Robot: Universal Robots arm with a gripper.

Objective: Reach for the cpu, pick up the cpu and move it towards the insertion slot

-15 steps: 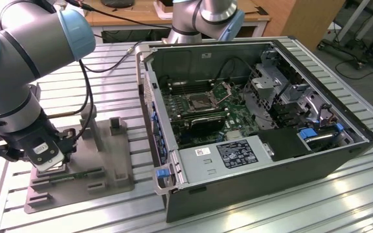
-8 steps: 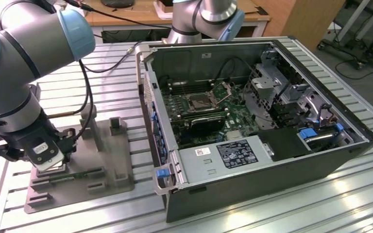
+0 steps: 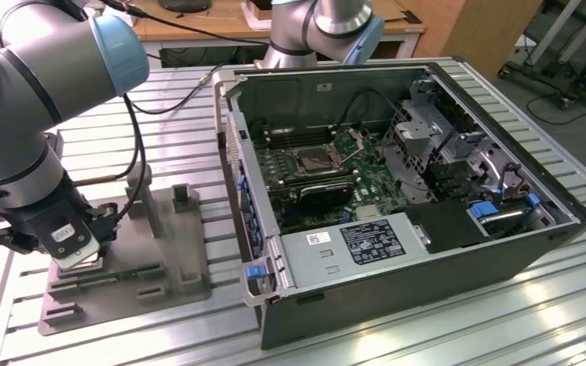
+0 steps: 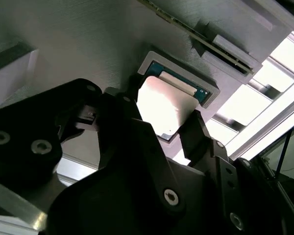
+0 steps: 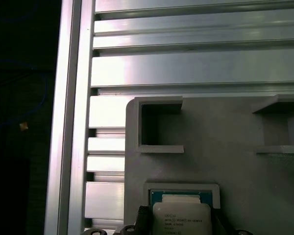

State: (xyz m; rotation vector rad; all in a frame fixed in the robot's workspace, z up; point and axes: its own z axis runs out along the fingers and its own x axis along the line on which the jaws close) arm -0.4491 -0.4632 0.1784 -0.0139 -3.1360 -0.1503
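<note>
Straddling the cpu (image 4: 164,105), the gripper (image 4: 162,117) stands open, with a finger (image 4: 192,132) beside each of two opposite edges and nothing in its grasp. The cpu lies flat in a square recess of the grey fixture (image 5: 225,147), near one fixture corner. The insertion slot (image 3: 311,162) sits well apart from the fixture, inside the open computer case (image 3: 426,252).
</note>
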